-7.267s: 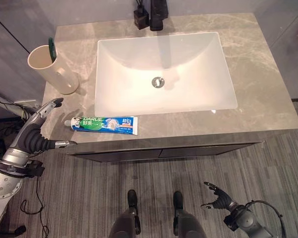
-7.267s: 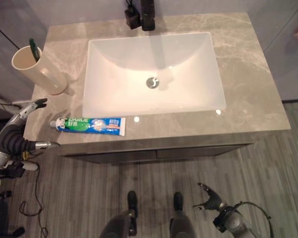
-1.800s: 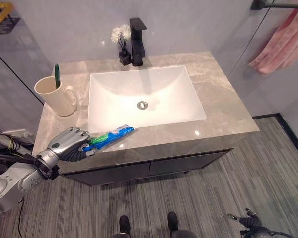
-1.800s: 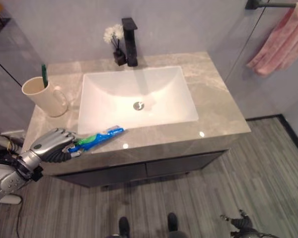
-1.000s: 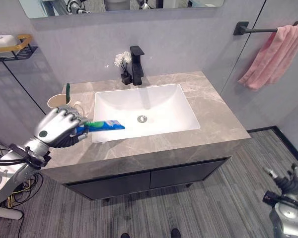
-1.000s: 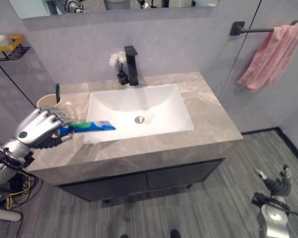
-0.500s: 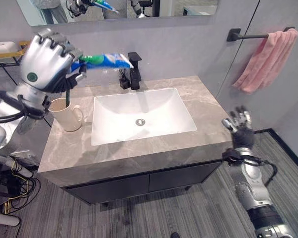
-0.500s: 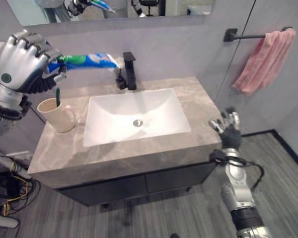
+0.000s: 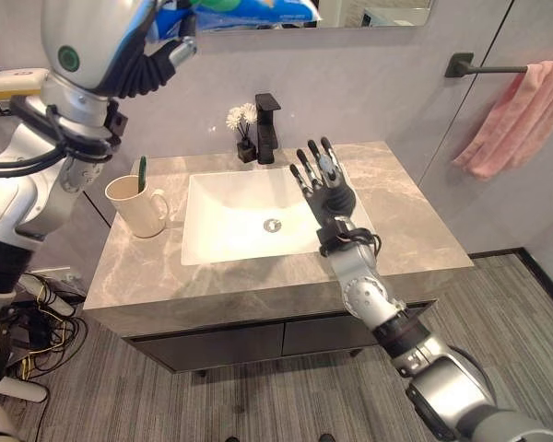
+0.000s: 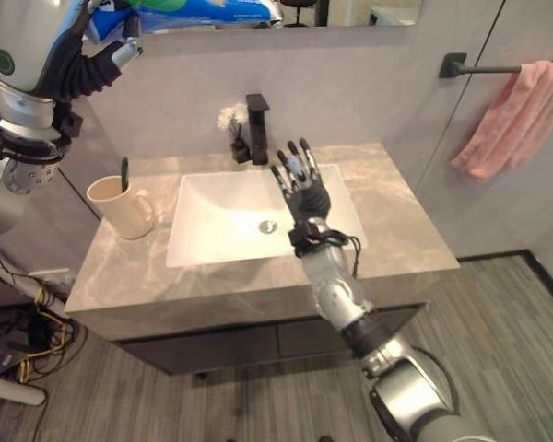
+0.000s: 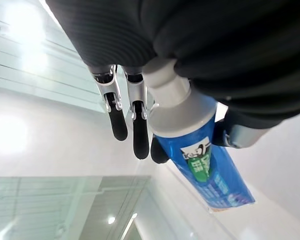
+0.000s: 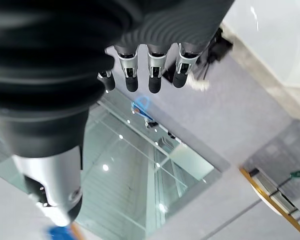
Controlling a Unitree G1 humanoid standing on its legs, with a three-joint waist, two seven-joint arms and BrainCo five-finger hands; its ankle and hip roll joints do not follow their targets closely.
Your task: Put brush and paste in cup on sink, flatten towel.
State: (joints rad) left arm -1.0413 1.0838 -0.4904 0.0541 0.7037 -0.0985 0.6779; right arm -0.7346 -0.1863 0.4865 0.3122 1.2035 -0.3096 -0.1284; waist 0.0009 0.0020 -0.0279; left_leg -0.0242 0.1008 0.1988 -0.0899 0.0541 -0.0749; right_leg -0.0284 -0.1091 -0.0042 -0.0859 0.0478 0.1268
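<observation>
Left hand (image 9: pixel 92 46) grips toothpaste tube (image 9: pixel 249 11) overhead.

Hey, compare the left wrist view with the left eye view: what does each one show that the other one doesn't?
Left wrist view alone: the toothpaste tube's white cap end tucked under the hand's dark cover, with the dark-tipped fingers curled beside it.

Left eye view alone: the cream cup on the counter with a green toothbrush standing in it, the white sink, the black faucet, the pink towel hanging bunched on its bar, and the right hand raised open over the basin.

Both: the left hand shut on the toothpaste tube, held high.
</observation>
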